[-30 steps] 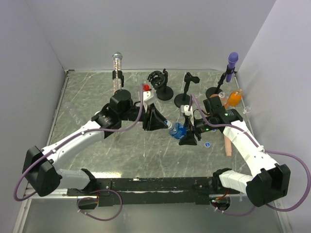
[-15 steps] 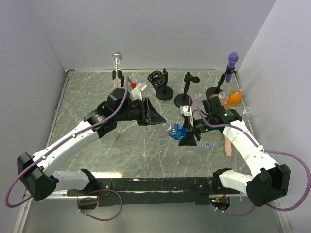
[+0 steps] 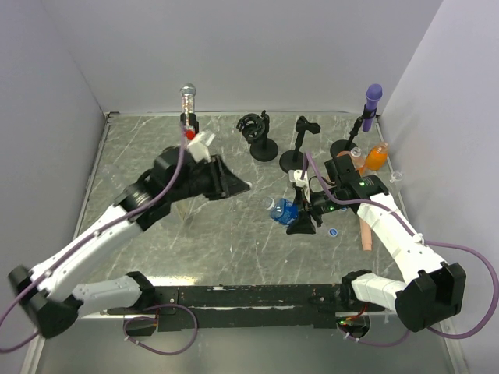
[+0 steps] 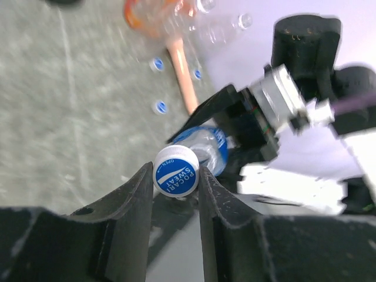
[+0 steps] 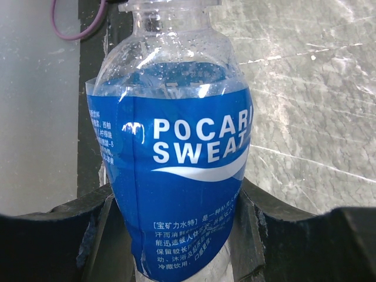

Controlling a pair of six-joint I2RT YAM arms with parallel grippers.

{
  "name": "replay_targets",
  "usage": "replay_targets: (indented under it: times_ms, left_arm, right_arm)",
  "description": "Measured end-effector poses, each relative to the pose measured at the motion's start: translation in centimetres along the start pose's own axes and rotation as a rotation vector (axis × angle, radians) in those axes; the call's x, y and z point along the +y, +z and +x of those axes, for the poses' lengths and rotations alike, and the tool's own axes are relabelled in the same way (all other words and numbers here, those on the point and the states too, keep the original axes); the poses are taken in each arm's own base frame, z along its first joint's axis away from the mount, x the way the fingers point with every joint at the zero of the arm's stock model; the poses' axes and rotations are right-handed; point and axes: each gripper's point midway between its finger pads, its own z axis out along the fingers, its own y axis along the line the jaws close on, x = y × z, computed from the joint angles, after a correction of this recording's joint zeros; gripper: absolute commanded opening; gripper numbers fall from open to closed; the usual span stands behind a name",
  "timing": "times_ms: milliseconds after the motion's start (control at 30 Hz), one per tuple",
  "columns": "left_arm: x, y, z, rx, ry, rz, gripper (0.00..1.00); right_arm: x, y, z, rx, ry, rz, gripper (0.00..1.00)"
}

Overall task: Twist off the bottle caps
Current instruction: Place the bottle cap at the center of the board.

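- Top view: the right tool grips the blue-labelled bottle by its body, over the table. The left tool hangs to the left of that bottle, clearly apart from it. An orange bottle stands to the bottle's right and farther back; I cannot tell whether it is capped.
- Left wrist view: the left tool is pinched shut on a white-rimmed blue cap, which sits in front of the bottle's neck and clear of it. Three loose caps lie on the table beyond the bottle.
- Right wrist view: the bottle's label fills the gap between the right tool's jaws. The neck at the top looks bare.
- Progress, as I judge it: this bottle is uncapped and several caps are already off. The held cap is not yet set down, and any bottle with its cap on comes after.
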Motion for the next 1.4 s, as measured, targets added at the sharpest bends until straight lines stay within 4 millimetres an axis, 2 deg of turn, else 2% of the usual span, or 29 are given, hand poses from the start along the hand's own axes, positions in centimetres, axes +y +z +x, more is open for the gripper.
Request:
replay_targets:
  times_ms: [33, 100, 200, 367, 467, 733, 900, 1000, 1167, 1300, 1400]
  left_arm:
    - [0.3, -0.9, -0.1, -0.030, 0.050, 0.006, 0.14]
    - [1.0, -2.4, 0.3, -0.073, 0.132, 0.023, 0.18]
    - [3.0, -2.8, 2.0, -0.074, 0.215, 0.034, 0.20]
    - [8.1, 0.5, 4.9, 0.052, 0.227, -0.077, 0.19]
    - [11.4, 1.8, 5.9, 0.104, 0.223, -0.192, 0.21]
    - [20.2, 2.8, 8.3, 0.222, 0.246, -0.525, 0.23]
    - [24.3, 2.9, 9.2, 0.270, 0.274, -0.682, 0.31]
    - [26.3, 2.9, 9.6, 0.293, 0.292, -0.755, 0.37]
    - [28.5, 2.8, 10.2, 0.324, 0.312, -0.831, 0.48]
    - [28.7, 2.8, 10.0, 0.316, 0.319, -0.842, 0.68]
    - [28.0, 2.9, 9.6, 0.301, 0.316, -0.822, 0.75]
  right_arm:
    - [0.0, 0.0, 0.0, 0.000, 0.000, 0.000, 0.27]
    - [0.0, 0.0, 0.0, 0.000, -0.001, 0.001, 0.27]
    - [-0.2, -0.2, 0.0, -0.004, 0.002, 0.007, 0.27]
    - [-0.7, -0.9, -0.2, -0.022, 0.004, 0.048, 0.28]
    - [-0.8, -1.4, -0.6, -0.038, -0.013, 0.072, 0.28]
    - [-1.0, -2.0, -0.9, -0.071, -0.017, 0.101, 0.28]
    - [-0.9, -2.0, -0.9, -0.078, -0.021, 0.101, 0.28]
    - [-0.8, -2.0, -0.8, -0.080, -0.023, 0.103, 0.29]
    - [-0.7, -2.1, -0.7, -0.085, -0.031, 0.110, 0.28]
    - [-0.7, -2.1, -0.7, -0.085, -0.029, 0.112, 0.29]
    - [-0.7, -2.1, -0.7, -0.085, -0.029, 0.112, 0.28]
